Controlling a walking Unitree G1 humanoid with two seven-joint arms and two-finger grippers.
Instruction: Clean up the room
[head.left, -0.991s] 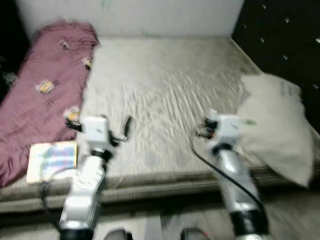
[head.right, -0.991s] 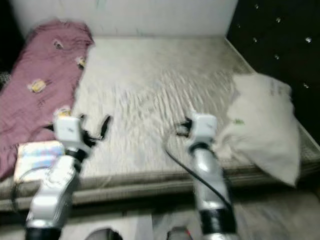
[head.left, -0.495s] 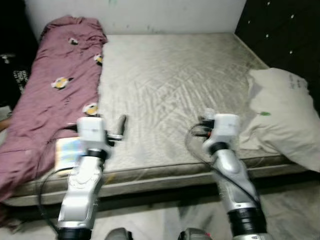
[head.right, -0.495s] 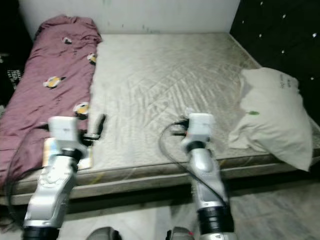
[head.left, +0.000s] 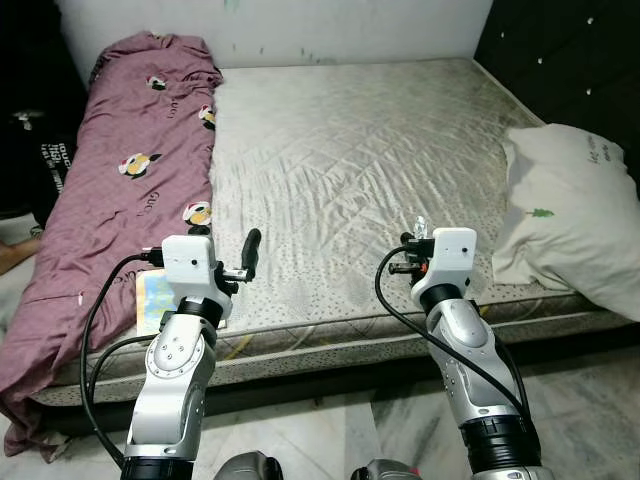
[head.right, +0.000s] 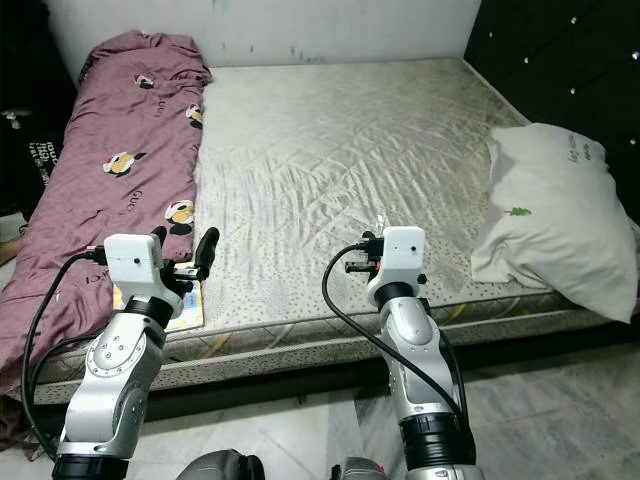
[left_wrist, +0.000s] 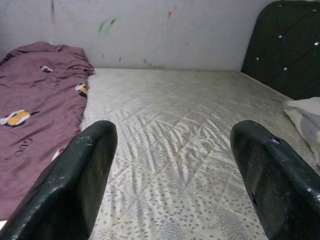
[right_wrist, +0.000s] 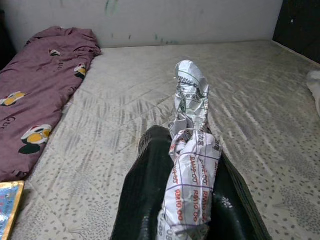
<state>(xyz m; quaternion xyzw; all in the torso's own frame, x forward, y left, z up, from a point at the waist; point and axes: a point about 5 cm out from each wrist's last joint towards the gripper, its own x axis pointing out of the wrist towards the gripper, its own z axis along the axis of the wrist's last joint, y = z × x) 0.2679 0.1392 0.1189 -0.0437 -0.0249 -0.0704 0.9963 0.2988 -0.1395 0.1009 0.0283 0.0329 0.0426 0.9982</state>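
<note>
Bedroom, bare quilted mattress (head.left: 350, 150) against pale wall, dark tufted headboard (head.left: 560, 60) at 2 o'clock.

Left to right: maroon blanket (head.left: 120, 170) heaped along 9–10 o'clock edge; colourful booklet (head.right: 185, 305) at near edge, partly tucked beside blanket; left gripper (left_wrist: 175, 185) over near edge at 7 o'clock, fingers spread wide, holding nothing; right gripper (right_wrist: 182, 200) at 5 o'clock, fingers clenched on crumpled printed wrapper (right_wrist: 190, 165); white pillow (head.left: 570, 220) at 3 o'clock, overhanging mattress corner.

Step, by judgement: carrying wrapper off to a bin. Best kept pinched firmly, wrist level, no snagging trailing cable.

Head views: wrapper a mere pale tip above right wrist. Right wrist view: print and crumpling plain. Left wrist view: finger gap plainly empty.
</note>
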